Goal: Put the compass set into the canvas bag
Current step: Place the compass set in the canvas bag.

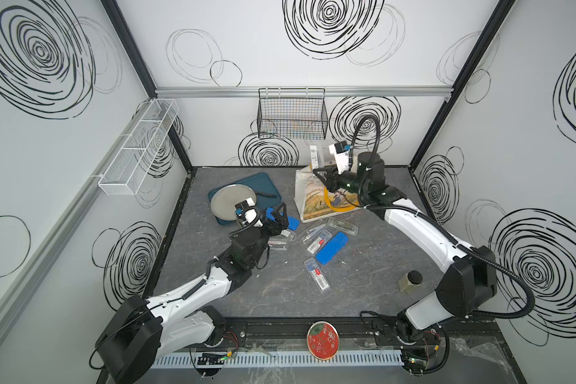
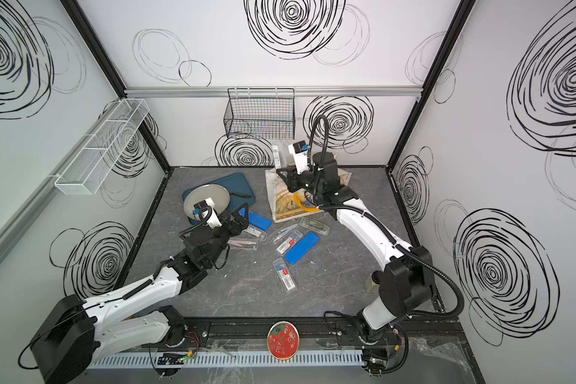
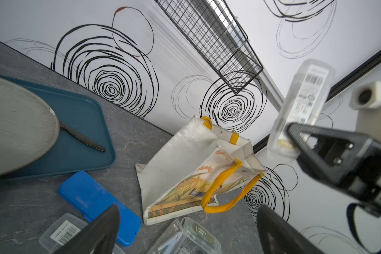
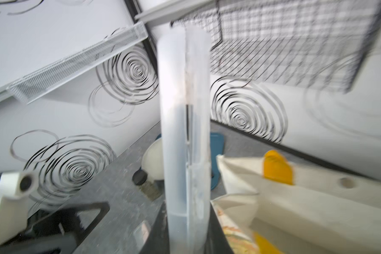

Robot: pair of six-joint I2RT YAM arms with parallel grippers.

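Right wrist view: the right pincer (image 1: pixel 320 174) is clamped on the lower part of a clear plastic compass set (image 4: pixel 185 132), holding it upright, its free end pointing toward the black wire basket (image 1: pixel 291 113). Just below the pincer gapes the mouth of the canvas bag (image 3: pixel 180 158), slumped on the desk (image 1: pixel 363 282). The case is near the rim but not yet inside, and the part of the bag's interior that shows looks empty. On that reading the pick-up is done, and the lowering and release are left.

Farther out, toward the robot's base, lie what look like six more clear cases (image 1: pixel 343 226) and two blue cases (image 1: pixel 332 247). Past that pile the left pincer (image 1: pixel 278 216) hangs with jaws spread wide, holding nothing, over the second blue case. Beyond it sit one teal tray (image 1: pixel 263 181), one grey plate (image 1: pixel 231 199) and one black utensil (image 1: pixel 266 193). One small black-lidded jar (image 1: pixel 411 281) stands alone beside the right arm.
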